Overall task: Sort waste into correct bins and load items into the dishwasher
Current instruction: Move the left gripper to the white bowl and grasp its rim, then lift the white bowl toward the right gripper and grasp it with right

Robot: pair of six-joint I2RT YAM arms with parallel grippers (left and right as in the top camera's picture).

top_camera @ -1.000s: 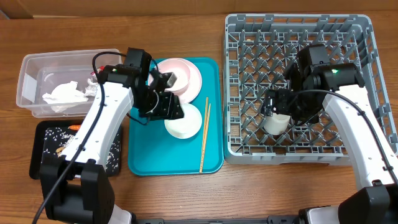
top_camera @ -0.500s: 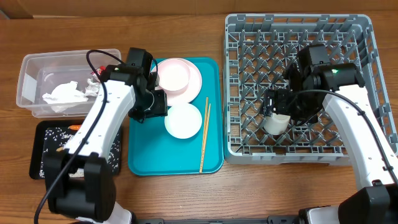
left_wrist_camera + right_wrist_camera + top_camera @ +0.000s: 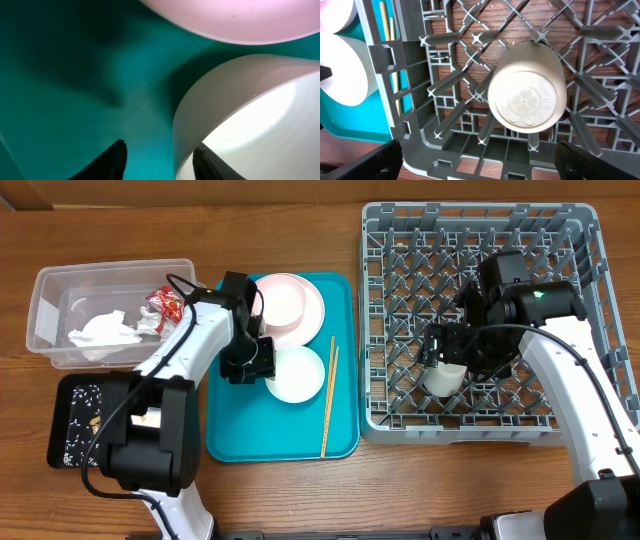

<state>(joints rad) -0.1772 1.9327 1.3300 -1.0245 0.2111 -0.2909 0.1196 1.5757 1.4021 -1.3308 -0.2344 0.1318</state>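
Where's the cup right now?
Overhead view: the small white cup sits upside down in the grey dish rack, toward its near-left corner, right of the teal tray and close by the open right end effector.

Teal tray [image 3: 240, 430], grey lattice rack [image 3: 480, 216] (pink plate [image 3: 313, 310]).

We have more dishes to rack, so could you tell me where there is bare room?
The rack is bare along its far rows, beyond the cup. The tray is bare in front of the bowl, left of the chopsticks. Its far half is crowded.
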